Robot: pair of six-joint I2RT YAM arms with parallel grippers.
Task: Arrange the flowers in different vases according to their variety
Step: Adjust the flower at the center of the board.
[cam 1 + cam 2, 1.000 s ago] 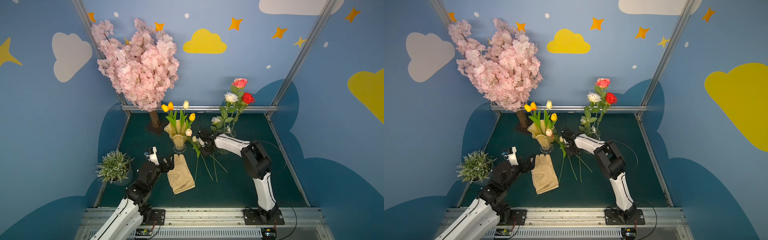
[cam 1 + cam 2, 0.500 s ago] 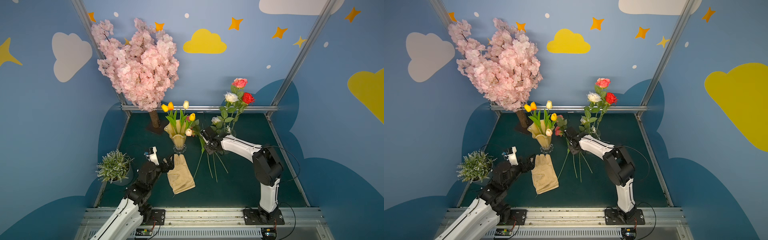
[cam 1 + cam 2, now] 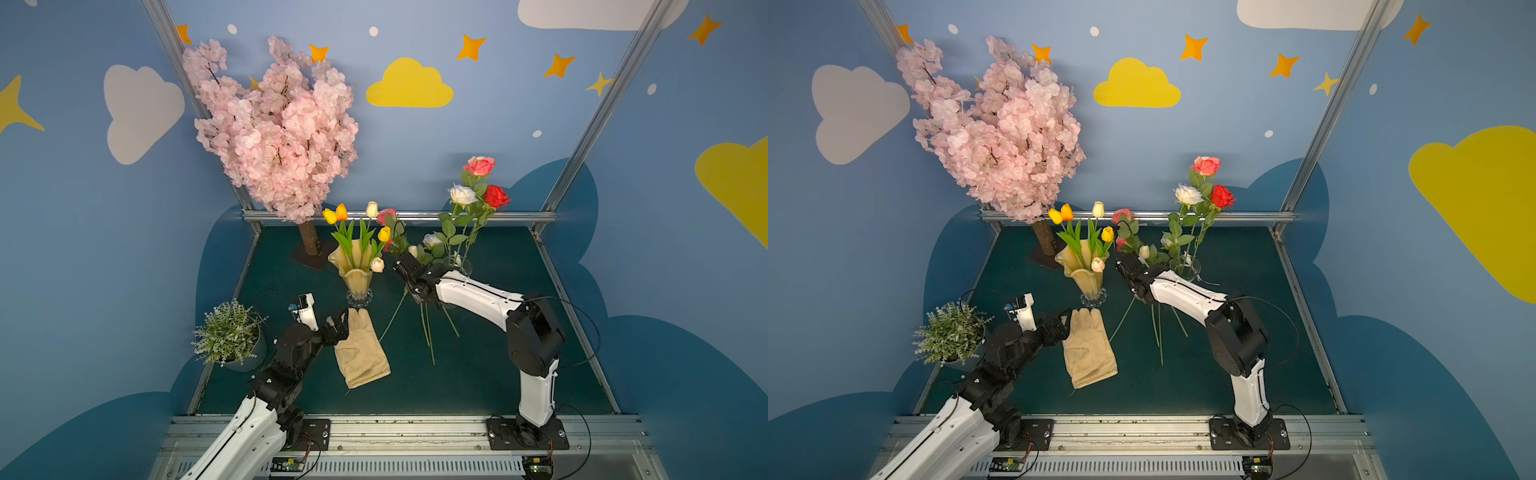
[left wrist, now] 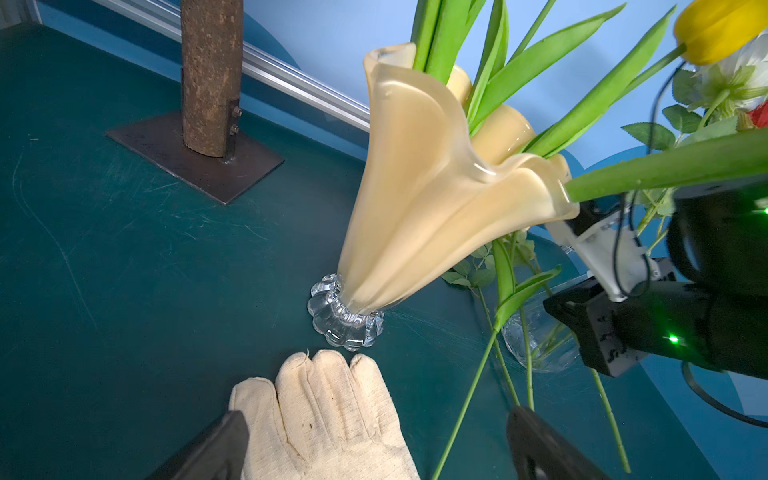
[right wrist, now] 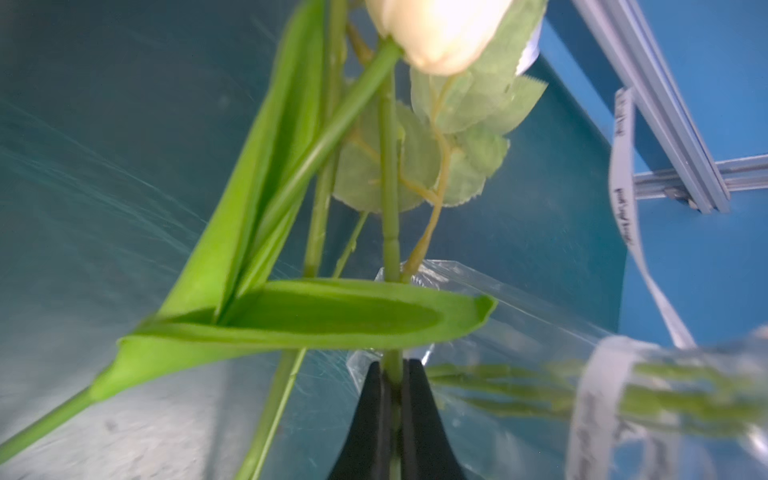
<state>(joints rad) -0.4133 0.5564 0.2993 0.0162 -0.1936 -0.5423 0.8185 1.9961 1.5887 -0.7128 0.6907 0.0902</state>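
Setting: two robot arms are reaching over a dark green desk [image 3: 478, 386] inside blue walls painted with clouds and stars.
Amber vase: an opaque amber-yellow vase with a wavy rim [image 3: 353, 266] is standing upright near the middle of the desk, holding yellow, orange and cream tulips [image 3: 341, 212].
Glass vase: a clear glass vase [image 3: 460, 262] is standing upright beside it, on the right arm's side, holding tall pink, white and red roses [image 3: 462, 194].
Right gripper: the right gripper [image 5: 392, 370] is pinching a thin green flower stem [image 5: 390, 187] with its jaws closed, between the two vases. A pink rose [image 3: 386, 216] and a cream bud [image 3: 412, 250] are showing above it. Several loose stems are resting on the desk below it.
Left gripper: the left gripper [image 4: 378, 415] is hovering with its jaws spread wide, holding nothing. It is over the fingertips of a cream cloth glove [image 4: 328, 415] that is lying flat just in front of the amber vase's clear foot.
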